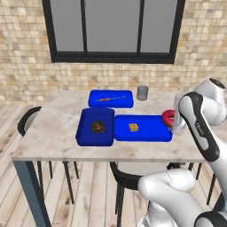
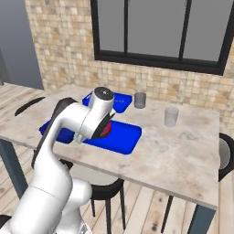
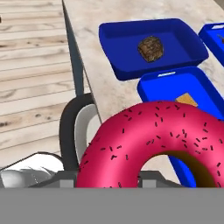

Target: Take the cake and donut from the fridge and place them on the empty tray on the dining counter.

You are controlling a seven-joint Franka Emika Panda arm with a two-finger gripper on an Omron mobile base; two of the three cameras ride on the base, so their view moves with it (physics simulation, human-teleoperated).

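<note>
Donut [image 3: 153, 144] clamped in hand [image 1: 174, 120]; cake [image 1: 133, 127] on tray [image 1: 150, 135]; no legible writing.

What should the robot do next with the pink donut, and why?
Probably carry the donut a little further over the blue tray and lower it before letting go. The gripper is shut on the donut, which hangs at the tray's right end, and the cake already sits inside.

Glossy red-pink frosted ring donut [image 3: 157, 144] hides gripper fingertips in hand view; lower edge cut by frame. White arm covers most of donut [image 2: 106, 130] and near blue trays in right base view.
</note>
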